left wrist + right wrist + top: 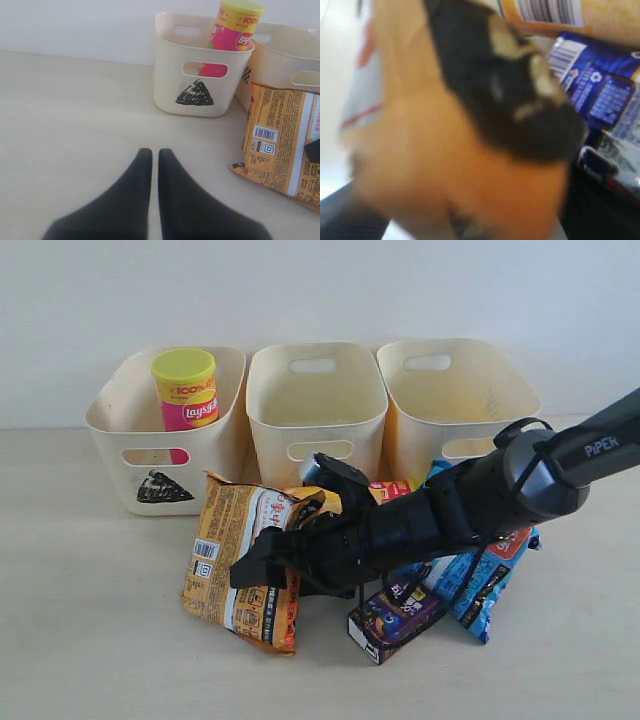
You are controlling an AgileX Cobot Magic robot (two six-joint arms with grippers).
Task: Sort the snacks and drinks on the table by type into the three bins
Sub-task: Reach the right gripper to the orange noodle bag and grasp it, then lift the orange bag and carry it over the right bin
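Orange bag (230,550) sat between the right fingers (262,570), clamped or not I couldn't tell; left fingers (137,185) pressed together, empty, over the desk (65,125), out of the way.

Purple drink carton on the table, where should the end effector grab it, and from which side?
Probably at the near, free end of the purple carton, pinched across its long sides from above. It lies flat and is a rigid box. Its far end is tucked against the blue bag beneath the right arm.
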